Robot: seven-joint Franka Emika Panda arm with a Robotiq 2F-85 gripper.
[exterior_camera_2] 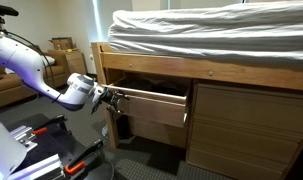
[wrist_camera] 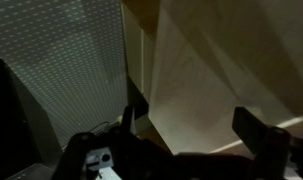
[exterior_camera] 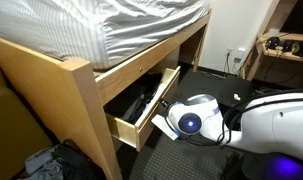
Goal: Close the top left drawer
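Top left drawer (exterior_camera_2: 151, 104) juts open beneath the bed (exterior_camera_2: 201, 72); your end effector (exterior_camera_2: 115, 98) sits at its front corner (fingers seemingly apart, wrist view dim), placed for pushing it shut.

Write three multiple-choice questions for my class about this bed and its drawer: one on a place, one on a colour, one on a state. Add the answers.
1. Where does the top left drawer sit?
A) below the mattress, in the bed frame
B) on a desk top
C) hanging on a wall

2. What colour is the drawer's wood?
A) black
B) pale blond
C) red

3. What state is the drawer in?
A) shut flush
B) lifted out onto the floor
C) pulled partly out

Answers:
1. A, since it juts from the frame under the bedding.
2. B, since its front and sides are light wood like the frame.
3. C, since its inside shows while its back end sits within the frame.
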